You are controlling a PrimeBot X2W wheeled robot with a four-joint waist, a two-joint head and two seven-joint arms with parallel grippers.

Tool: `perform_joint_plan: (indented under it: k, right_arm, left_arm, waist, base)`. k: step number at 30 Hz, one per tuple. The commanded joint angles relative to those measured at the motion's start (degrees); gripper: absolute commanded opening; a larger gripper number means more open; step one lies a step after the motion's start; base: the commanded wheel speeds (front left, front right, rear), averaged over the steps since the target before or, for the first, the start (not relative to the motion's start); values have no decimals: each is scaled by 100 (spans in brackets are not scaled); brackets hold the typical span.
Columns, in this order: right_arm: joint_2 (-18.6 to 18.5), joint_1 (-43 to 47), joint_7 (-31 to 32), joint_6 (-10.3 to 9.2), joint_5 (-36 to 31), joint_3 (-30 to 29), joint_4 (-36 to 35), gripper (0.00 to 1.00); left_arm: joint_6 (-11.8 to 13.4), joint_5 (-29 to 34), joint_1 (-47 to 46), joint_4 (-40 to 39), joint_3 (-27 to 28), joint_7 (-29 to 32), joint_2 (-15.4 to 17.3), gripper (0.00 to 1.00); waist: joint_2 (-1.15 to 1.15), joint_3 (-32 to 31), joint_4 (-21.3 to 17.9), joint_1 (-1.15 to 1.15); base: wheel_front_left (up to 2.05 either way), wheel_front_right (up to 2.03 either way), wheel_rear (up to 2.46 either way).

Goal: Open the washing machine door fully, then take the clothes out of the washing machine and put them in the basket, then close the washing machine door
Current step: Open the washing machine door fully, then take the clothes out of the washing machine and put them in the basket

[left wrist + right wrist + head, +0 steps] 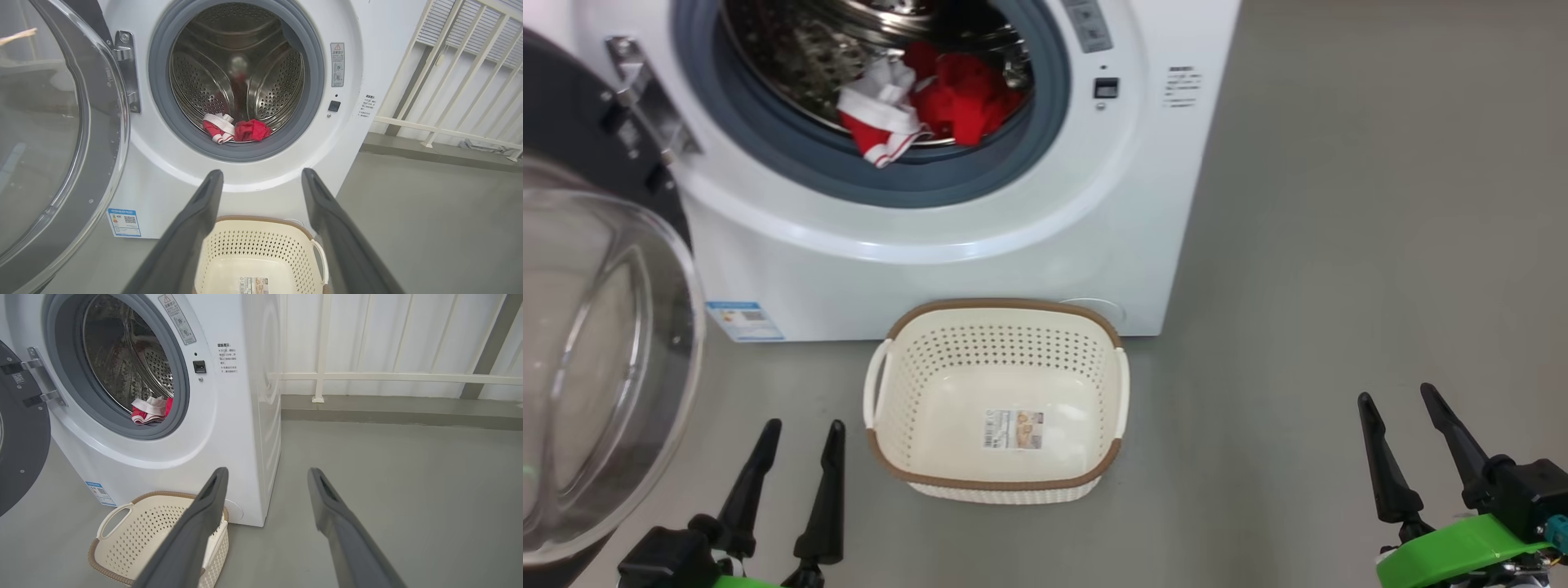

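Grey floor point(1339, 245): washing machine point(1013, 261), basket point(1001, 482) touching its front.

Clothes point(964, 106) red, white striped trim; basket point(996, 480) cream, perforated, brown rim; washing machine point(931, 286) white, grey ring.

We see the washing machine point(980, 278) in glossy white, its drum point(196, 85) shiny perforated steel behind a matt grey rubber ring point(159, 81). The washing machine door point(596, 343) is clear smooth glass (its inner rim point(20, 457) dark and matt). The clothes point(956, 98) look soft cloth, the basket point(1005, 343) matt perforated plastic
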Motion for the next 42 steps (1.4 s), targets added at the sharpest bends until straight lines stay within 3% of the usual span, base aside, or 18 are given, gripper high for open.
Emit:
perform_joint_plan:
  k: [1, 11, 28, 42]
  right_arm:
    - [-60, -26, -52, 28, -46, 54, -165, 100]
    - [-13, 48, -52, 28, -52, -107, -229, 100]
    - [23, -73, -52, 28, -77, -94, -241, 100]
    - [47, -172, -52, 28, -67, -44, -232, 100]
  left_arm:
    - [3, -36, 10, -182, 113, -29, 147, 100]
    - [3, -191, -45, -190, -60, -29, 190, 100]
    - [3, -486, -203, -39, -156, -29, 294, 100]
    - [3, -593, -358, 2, -185, -29, 353, 100]
  waist:
    - [0, -17, -189, 0]
    - [0, 29, -379, 0]
    - [0, 134, -321, 0]
    - [0, 237, -373, 0]
  base:
    - [0, 0, 0]
    - [0, 0, 0]
    - [2, -2, 0]
    - [96, -96, 0]
